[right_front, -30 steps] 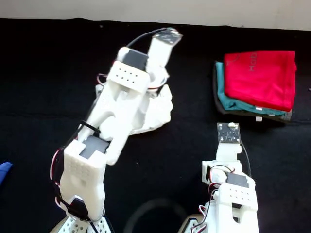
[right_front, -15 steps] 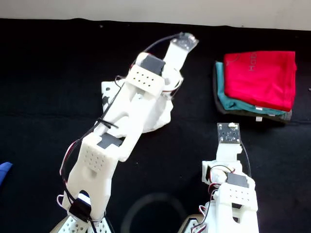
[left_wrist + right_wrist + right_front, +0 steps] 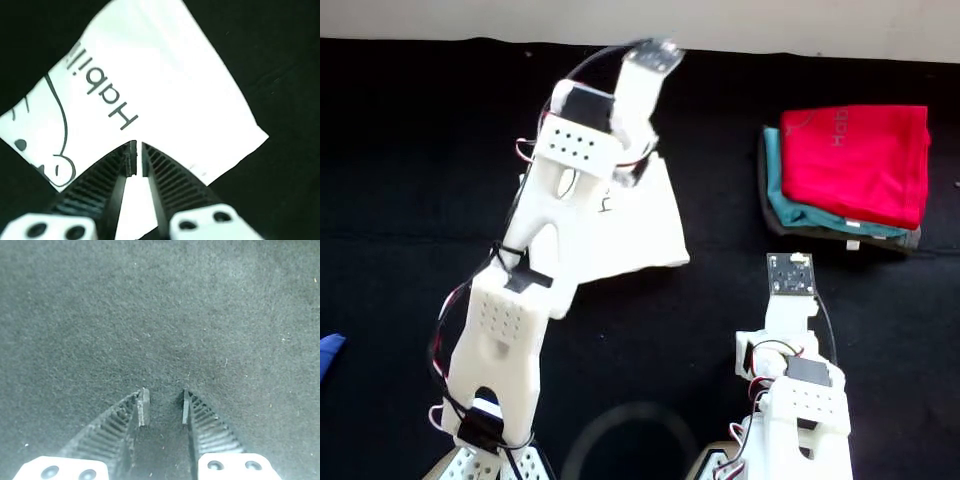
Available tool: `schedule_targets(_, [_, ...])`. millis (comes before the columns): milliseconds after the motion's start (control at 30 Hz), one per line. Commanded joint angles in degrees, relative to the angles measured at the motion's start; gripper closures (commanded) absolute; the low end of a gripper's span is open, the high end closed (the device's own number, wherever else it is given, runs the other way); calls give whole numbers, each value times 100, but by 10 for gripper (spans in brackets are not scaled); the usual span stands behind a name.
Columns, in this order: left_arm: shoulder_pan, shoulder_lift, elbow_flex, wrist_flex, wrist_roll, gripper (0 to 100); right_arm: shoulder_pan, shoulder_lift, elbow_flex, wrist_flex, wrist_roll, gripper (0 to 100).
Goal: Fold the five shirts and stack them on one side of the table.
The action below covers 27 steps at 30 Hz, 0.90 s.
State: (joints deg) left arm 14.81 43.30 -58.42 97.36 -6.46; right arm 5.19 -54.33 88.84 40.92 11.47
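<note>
**Left gripper (image 3: 136,150) above the white shirt (image 3: 165,85), now pulled out flat**
Its ribbed black fingers (image 3: 167,172) are almost together, empty, above the smooth printed fabric, which was crumpled mid-table a moment ago. The left arm (image 3: 550,250) is swinging back leftward. The right gripper (image 3: 162,407) is hanging narrowly parted, empty, over the fuzzy black worktop (image 3: 420,150). The red shirt (image 3: 855,160) is lying folded on the teal shirt (image 3: 782,200) by the right edge.

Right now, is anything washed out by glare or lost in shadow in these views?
Left wrist view: the white shirt is blown out, folds lost, only its dark print standing out. High view: the same shirt glares against the black table, which swallows shadows. Right wrist view: even light on the table, a faint shadow between the right gripper fingers.
</note>
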Motion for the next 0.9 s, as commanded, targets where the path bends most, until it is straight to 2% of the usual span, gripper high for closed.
schedule_targets(0, [75,163,277,70,35,992,92,4,101,-92,-53,865])
schedule_targets(333, [980,998,321,62,35,990,92,4,101,-92,-53,865])
schedule_targets(533, [681,708,-338,211,35,990,92,4,101,-92,-53,865])
schedule_targets(700, [426,-92,-602,387,35,987,92,4,-31,-40,-26,861])
schedule_targets(867, [4,-1569,268,396,18,986,84,48,-1666,1508,-105,861])
